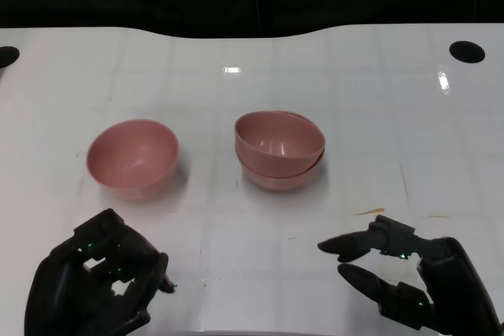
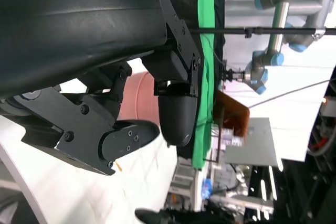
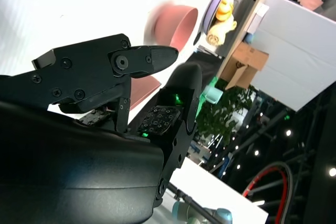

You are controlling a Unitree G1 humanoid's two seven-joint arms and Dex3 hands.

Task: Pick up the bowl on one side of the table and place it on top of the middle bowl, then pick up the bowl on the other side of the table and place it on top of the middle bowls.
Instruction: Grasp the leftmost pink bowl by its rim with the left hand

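Observation:
Two pink bowls are nested as one stack (image 1: 279, 153) at the table's middle. A third pink bowl (image 1: 132, 156) stands upright by itself to the left of the stack. My left hand (image 1: 98, 285) hovers low at the near edge, in front of the single bowl, holding nothing, its fingers bent but apart. In the left wrist view a pink bowl (image 2: 140, 98) shows past those fingers (image 2: 176, 121). My right hand (image 1: 402, 277) is at the near right, in front of and right of the stack, fingers spread and empty. The right wrist view shows a pink bowl (image 3: 176, 24) beyond its fingers (image 3: 149, 59).
The white table (image 1: 236, 234) has a curved far edge with dark floor behind it. A black round hole (image 1: 466, 51) sits at the far right corner and another (image 1: 6, 56) at the far left. Small brown marks (image 1: 368, 212) lie near my right hand.

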